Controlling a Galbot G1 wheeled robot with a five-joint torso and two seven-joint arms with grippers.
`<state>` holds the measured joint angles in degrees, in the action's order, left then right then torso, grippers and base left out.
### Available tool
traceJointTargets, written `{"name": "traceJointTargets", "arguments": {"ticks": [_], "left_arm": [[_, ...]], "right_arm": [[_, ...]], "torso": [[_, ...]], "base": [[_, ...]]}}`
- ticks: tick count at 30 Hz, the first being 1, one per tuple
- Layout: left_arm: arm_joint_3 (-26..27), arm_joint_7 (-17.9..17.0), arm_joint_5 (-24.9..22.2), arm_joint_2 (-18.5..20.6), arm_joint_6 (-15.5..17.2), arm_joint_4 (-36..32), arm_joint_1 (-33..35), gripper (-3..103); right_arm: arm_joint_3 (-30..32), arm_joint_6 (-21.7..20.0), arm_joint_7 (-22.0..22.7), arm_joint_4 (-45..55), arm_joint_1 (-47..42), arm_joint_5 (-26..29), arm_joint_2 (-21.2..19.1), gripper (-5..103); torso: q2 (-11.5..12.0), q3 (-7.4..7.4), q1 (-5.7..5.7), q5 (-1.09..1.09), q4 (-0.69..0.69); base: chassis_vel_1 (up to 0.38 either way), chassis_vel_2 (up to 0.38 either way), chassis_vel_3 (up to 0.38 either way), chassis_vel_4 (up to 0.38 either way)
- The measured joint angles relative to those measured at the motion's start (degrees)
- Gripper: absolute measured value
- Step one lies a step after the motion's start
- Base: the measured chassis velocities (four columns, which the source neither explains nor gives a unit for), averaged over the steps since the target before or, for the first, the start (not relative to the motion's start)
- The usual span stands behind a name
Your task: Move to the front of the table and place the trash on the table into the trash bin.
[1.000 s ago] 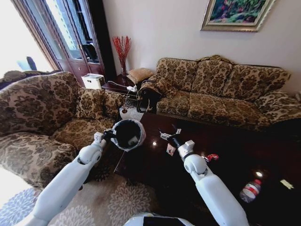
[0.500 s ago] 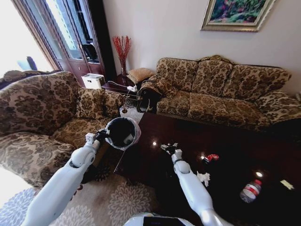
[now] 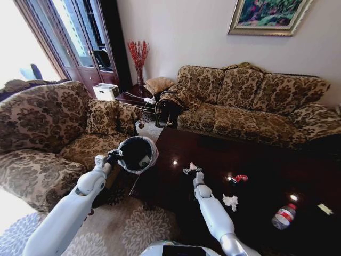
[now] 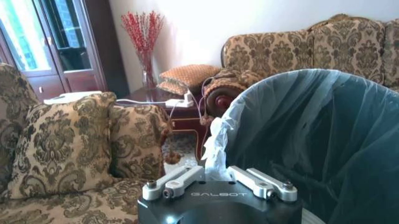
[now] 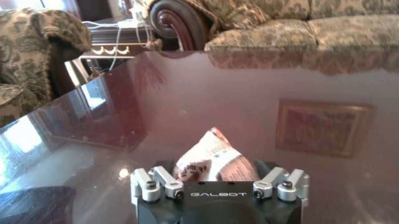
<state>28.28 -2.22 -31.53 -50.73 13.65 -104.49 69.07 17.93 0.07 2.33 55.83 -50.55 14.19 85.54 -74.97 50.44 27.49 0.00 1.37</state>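
the small white-and-red crumpled wrapper (image 5: 212, 161) lies between the right tool's open fingers on the glossy dark brown table (image 3: 256, 160); the bag-lined round dark bin (image 3: 136, 153) (clamped at its rim by the left tool (image 4: 215, 179)) should be brought squarely beneath before release.

"GALBOT" reads in pale letters on the dark housing of the left gripper (image 4: 218, 179), just behind its fingers. The same "GALBOT" sits on the right gripper (image 5: 215, 175) housing. The wrapper (image 5: 212, 161) between its fingers carries print, too small to read.

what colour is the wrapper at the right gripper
White with red and dark print; the wrapper shows best in the right wrist view, between the right gripper.
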Motion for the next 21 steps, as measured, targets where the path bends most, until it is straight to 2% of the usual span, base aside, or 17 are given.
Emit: {"name": "traceJointTargets", "arguments": {"ticks": [3, 4, 5, 6, 10, 12, 13, 15, 16, 18, 19, 21], "left_arm": [[0.3, 0.1, -0.1, 0.0, 0.0, -0.4, 0.4, 1], [0.4, 0.1, -0.2, 0.0, -0.1, -0.6, 0.6, 1], [0.5, 0.1, -0.3, 0.0, -0.1, -0.7, 0.7, 1], [0.5, 0.1, -0.3, 0.0, -0.1, -0.7, 0.7, 1], [0.9, 0.2, -0.7, 0.3, -0.1, -1.4, 1.0, 1], [1.0, 0.2, -0.8, 0.4, -0.2, -1.5, 1.1, 1], [1.1, 0.3, -0.9, 0.5, -0.2, -1.8, 1.3, 1], [1.2, 0.3, -0.9, 0.6, -0.2, -1.9, 1.4, 1], [1.2, 0.6, -1.0, 0.7, -0.2, -2.2, 1.6, 1], [1.0, 1.0, -1.1, 1.0, -0.3, -2.6, 2.0, 1], [1.0, 1.0, -1.1, 1.0, -0.3, -2.6, 2.0, 1], [-0.2, 1.3, -1.0, 1.1, -0.6, -2.9, 2.3, 1]], "right_arm": [[0.4, -0.4, 0.2, 0.1, -0.2, 0.5, 0.0, 74], [0.4, -0.7, 0.3, 0.6, -0.5, 0.5, 0.0, 74], [0.4, -0.8, 0.4, 1.1, -0.8, 0.4, 0.0, 68], [0.4, -0.8, 0.4, 1.1, -0.8, 0.4, 0.0, 68], [0.2, -0.6, 0.9, 2.2, -1.5, -1.3, 0.2, 47], [0.2, -0.3, 1.0, 2.3, -1.6, -1.8, 0.2, 47], [0.0, 0.4, 1.5, 4.3, -2.3, -3.2, 0.1, 36], [-0.1, 0.6, 1.7, 5.6, -2.6, -3.4, -0.1, 36], [-0.7, 0.9, 2.4, 9.6, -3.5, -3.8, -0.8, 27], [-1.9, 0.5, 2.9, 18.0, -5.1, -3.7, -2.7, 23], [-1.9, 0.5, 2.9, 18.0, -5.1, -3.7, -2.7, 23], [-3.6, -1.1, 2.9, 28.6, -6.4, -1.0, -5.6, 18]], "torso": [[0.0, -0.01, 0.00, -0.01, 0.01], [0.0, -0.01, 0.00, 0.00, 0.01], [0.0, 0.00, 0.00, 0.00, 0.01], [0.0, 0.00, 0.00, 0.00, 0.01], [0.0, 0.00, 0.00, 0.00, 0.01], [0.0, 0.00, 0.00, 0.01, 0.01], [0.0, 0.00, 0.00, 0.01, 0.02], [0.0, 0.00, 0.00, 0.01, 0.02], [0.0, 0.01, 0.01, 0.02, 0.01], [0.0, 0.00, 0.01, 0.01, 0.01], [0.0, 0.00, 0.01, 0.01, 0.01], [0.0, 0.00, 0.00, 0.01, 0.01]], "base": [[0.000, 0.000, 0.000, 0.000], [0.000, 0.000, 0.000, 0.000], [0.000, 0.000, 0.000, 0.000], [0.000, 0.000, 0.000, 0.000], [0.000, 0.000, 0.000, 0.000], [0.000, 0.000, 0.000, 0.000], [0.000, 0.000, 0.000, 0.000], [0.000, 0.000, 0.000, 0.000], [0.000, 0.000, 0.000, 0.000], [0.000, 0.000, 0.000, 0.000], [0.000, 0.000, 0.000, 0.000], [0.000, 0.000, 0.000, 0.000]]}}
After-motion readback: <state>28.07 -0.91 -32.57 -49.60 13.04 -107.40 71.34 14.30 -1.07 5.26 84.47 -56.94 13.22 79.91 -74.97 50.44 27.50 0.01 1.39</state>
